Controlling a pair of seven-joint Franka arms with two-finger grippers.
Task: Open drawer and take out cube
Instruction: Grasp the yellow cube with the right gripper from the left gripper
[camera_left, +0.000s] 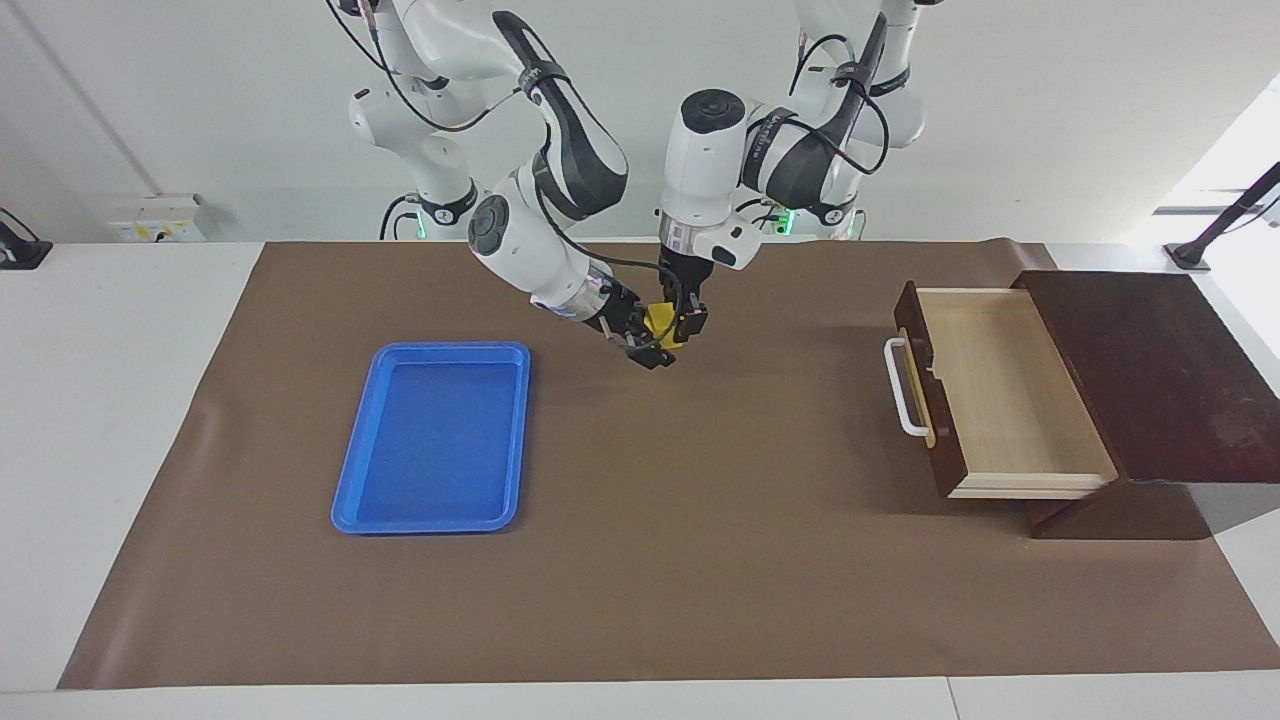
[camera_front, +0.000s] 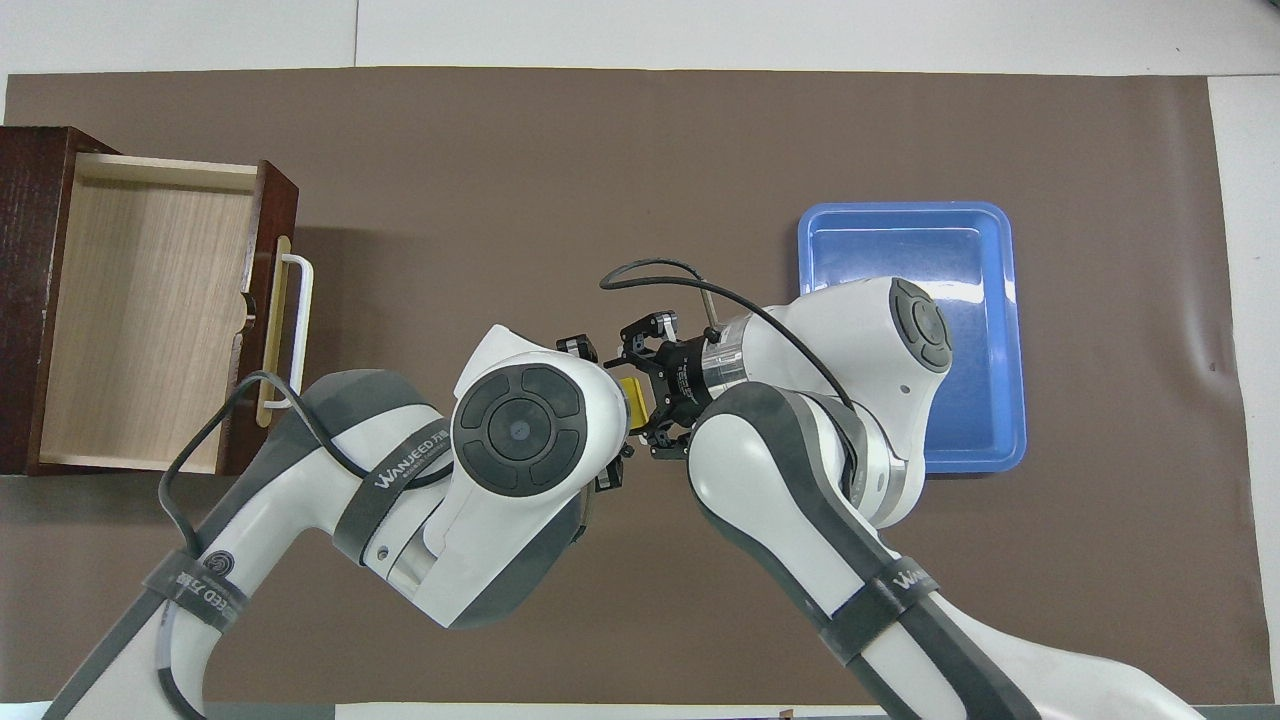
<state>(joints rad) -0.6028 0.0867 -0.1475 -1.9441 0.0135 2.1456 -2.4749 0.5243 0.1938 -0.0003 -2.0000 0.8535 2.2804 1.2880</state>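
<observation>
A: Both arms have met over the middle of the bench (camera_left: 120, 400), above the brown mat (camera_left: 700, 560), and the cube (camera_left: 658, 318) is right between them, up in the air.

B: Who has it?

A: The left gripper (camera_left: 678, 322) points straight down with the yellow cube at its fingertips. The right gripper (camera_left: 640, 345) comes in at a slant from the tray's end and is closing around the same cube. Only the left looks closed on it, fingers against its faces, though from up top the left arm's wrist hides most of that.

B: And from the overhead view?

A: Only a sliver of the cube (camera_front: 631, 392) shows, wedged between the left arm's wrist and the right gripper (camera_front: 652, 398). The left gripper's own fingers are hidden there.

B: The drawer?

A: The drawer (camera_left: 1000, 395) is pulled well out of its dark box (camera_left: 1150, 380) at the left arm's end of the bench, white handle (camera_left: 903, 388) facing the middle, pale wood floor bare.

B: And the tray?

A: The blue tray (camera_left: 345, 500) lies flat toward the right arm's end, well apart from the drawer. The cube hangs over the mat between the two, closer to the tray.
</observation>
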